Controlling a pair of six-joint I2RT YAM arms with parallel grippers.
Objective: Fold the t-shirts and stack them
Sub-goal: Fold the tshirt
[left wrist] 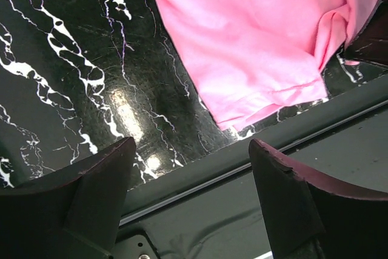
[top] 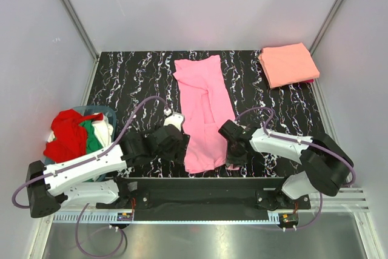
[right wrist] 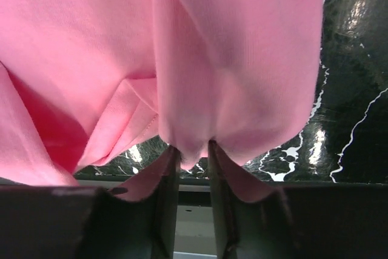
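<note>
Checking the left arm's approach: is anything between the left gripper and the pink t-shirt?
Nothing visible: only table lies between the open left gripper and the pink t-shirt. The right gripper pinches its near hem.

Matt pink cloth t-shirt (top: 200, 101), glossy marbled table (top: 133, 71)

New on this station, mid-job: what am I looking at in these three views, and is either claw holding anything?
Two robot arms sit at the near edge of a black marble table. The overhead view looks down from behind them; the other two come from cameras on each wrist. A pink t-shirt lies mid-table, a folded salmon-orange t-shirt at the far right corner, and a basket at left holds red, green and white shirts. The right gripper pinches a fold of the pink t-shirt; the left gripper is open, empty.
</note>
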